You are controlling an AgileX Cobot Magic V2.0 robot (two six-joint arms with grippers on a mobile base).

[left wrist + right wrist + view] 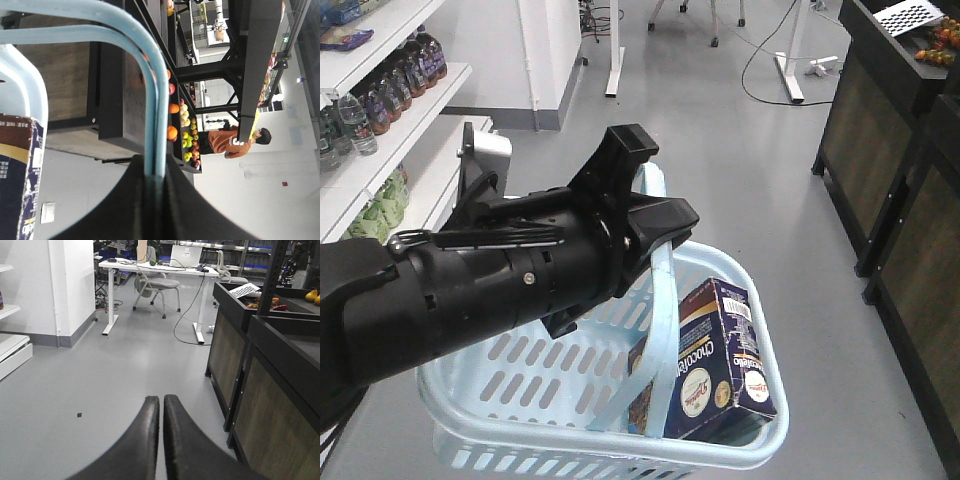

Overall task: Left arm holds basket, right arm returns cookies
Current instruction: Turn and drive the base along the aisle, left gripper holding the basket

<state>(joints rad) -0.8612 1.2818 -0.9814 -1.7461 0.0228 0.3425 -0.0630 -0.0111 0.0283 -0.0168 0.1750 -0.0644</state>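
Exterior front-facing: cookies [715, 365] inside light blue basket [520, 368]

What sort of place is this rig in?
Probably a mock grocery store set up in a lab: shelved bottled drinks, a black stand of fruit, a light blue shopping basket, yet also an office desk with a laptop.
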